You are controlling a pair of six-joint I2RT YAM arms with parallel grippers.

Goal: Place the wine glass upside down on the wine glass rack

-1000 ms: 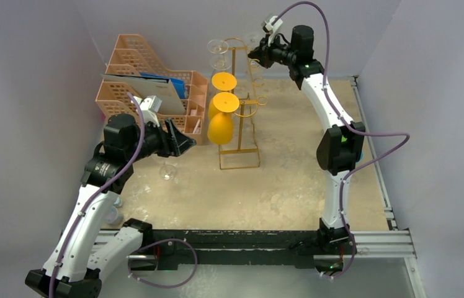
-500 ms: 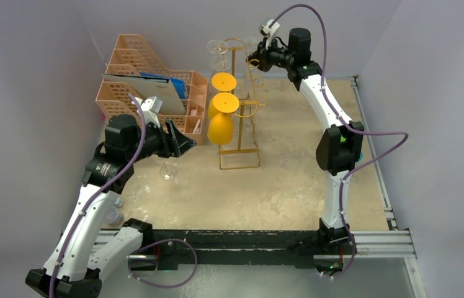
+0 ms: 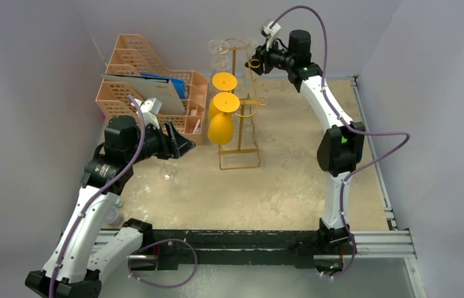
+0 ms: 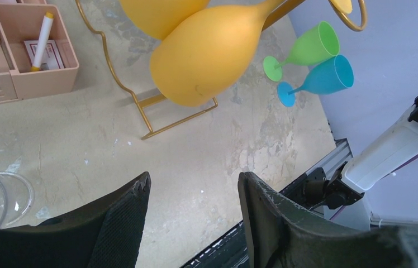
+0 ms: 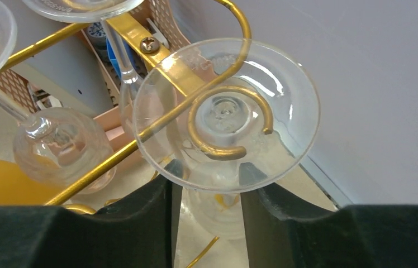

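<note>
Wine glass [image 5: 226, 111]: we log it hung foot-up on the rack [image 5: 128, 30]; right gripper [image 5: 207, 190] parted beside it. Left gripper [image 4: 193, 184] parted, empty. Organizer [image 4: 50, 78]: one marker [image 4: 43, 34].

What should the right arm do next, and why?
Probably back the right gripper straight away from the wine glass rack: its jaws stand open beside the stem, and the foot of the wine glass looks seated in the top hook.

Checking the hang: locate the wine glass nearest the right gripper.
Right wrist view: the clear wine glass hangs upside down in the rack's upper right hook, at the right gripper.
</note>
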